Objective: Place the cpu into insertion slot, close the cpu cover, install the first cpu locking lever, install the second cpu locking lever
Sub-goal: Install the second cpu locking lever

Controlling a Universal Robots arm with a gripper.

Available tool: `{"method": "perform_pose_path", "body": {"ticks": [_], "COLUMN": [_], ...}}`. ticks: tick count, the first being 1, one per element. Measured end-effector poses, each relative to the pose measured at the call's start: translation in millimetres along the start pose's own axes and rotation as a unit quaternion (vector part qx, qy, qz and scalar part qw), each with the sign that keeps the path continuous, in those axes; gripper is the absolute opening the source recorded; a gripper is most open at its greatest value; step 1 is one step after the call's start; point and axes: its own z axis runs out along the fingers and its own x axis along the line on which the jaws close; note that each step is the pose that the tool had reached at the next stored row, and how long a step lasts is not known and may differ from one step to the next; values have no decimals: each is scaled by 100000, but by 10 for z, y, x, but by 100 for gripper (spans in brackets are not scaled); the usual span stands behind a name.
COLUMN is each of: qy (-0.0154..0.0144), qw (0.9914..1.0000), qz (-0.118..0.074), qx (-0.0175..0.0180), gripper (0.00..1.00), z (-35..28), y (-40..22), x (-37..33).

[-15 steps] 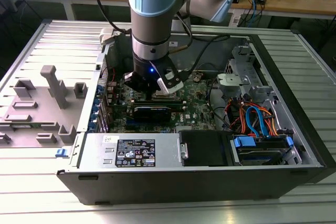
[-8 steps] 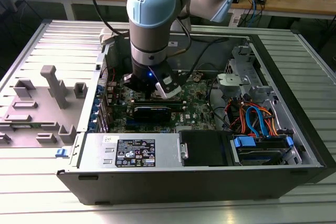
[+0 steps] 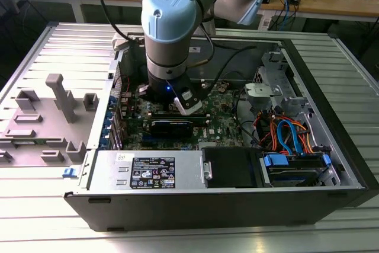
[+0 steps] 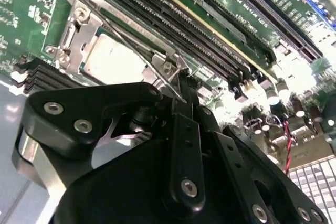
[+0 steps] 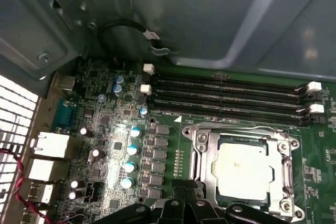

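Down inside the open computer case (image 3: pixel 331 164), much of the work area is masked in the exterior view by the arm's blue-capped wrist joint (image 3: pixel 169 13), which stands directly over the motherboard (image 3: pixel 219 119) and hides the socket beneath it. In both wrist views the end effector (image 4: pixel 181 90) is itself only partly seen: its black linkages fill the near foreground, and its fingertips are cut off in the first wrist view, so how far they stand apart is hard to judge. In the second wrist view the tips seem drawn close together around a thin wire locking lever (image 4: pixel 157 69) at the socket's edge, though I cannot tell whether they truly grip it. The cpu (image 5: pixel 242 169) lies flat in the insertion slot (image 5: pixel 202 174), its pale metal top showing through the cut-out of the cpu cover (image 5: pixel 287 174), which lies down over it. The long black memory slots (image 5: pixel 231 98) run just beside the socket. The arm reaches steeply downward into the case, wrist near vertical, with the end effector low at the socket's edge. The case rests on a ribbed metal counter (image 3: pixel 47 229).
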Motion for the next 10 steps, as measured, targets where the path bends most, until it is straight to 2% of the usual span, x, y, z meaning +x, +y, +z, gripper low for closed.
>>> {"method": "perform_pose_path", "body": {"ticks": [3,6,10], "qy": [15,36,123], "qw": [100000,100000,100000], "qz": [3,8,46], "qx": [8,-1,23], "gripper": [11,11,11], "z": [-121,-208,-238], "y": [35,61,84], "x": [-1,-2,-30]}}
